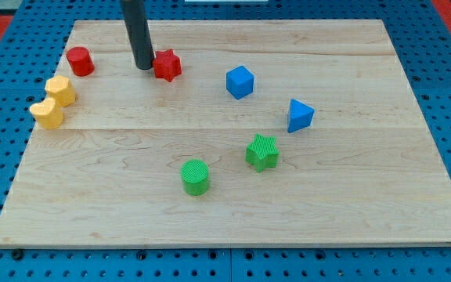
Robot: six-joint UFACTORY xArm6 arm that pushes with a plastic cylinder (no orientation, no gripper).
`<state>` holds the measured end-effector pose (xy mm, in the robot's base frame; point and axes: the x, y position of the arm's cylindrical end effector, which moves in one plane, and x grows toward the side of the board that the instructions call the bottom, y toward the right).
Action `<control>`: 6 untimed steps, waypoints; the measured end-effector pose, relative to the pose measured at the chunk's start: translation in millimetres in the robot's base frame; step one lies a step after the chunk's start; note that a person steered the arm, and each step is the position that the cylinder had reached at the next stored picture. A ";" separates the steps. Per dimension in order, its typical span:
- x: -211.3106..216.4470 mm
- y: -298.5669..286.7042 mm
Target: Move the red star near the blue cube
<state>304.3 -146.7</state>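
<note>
The red star (167, 65) lies near the view's top, left of centre, on the wooden board (351, 196). The blue cube (239, 81) sits to its right, a little lower, with a clear gap between them. My tip (143, 66) is on the board just left of the red star, touching or almost touching its left side. The dark rod rises from there out of the view's top.
A red cylinder (80, 60) lies left of my tip. Two yellow blocks (60, 91) (48, 113) sit at the left edge. A blue triangular block (299, 116) lies right of the cube. A green star (262, 152) and a green cylinder (196, 177) lie lower down.
</note>
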 end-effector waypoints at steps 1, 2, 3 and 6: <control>-19.1 2.6; -7.8 22.7; 29.8 22.7; 26.6 16.1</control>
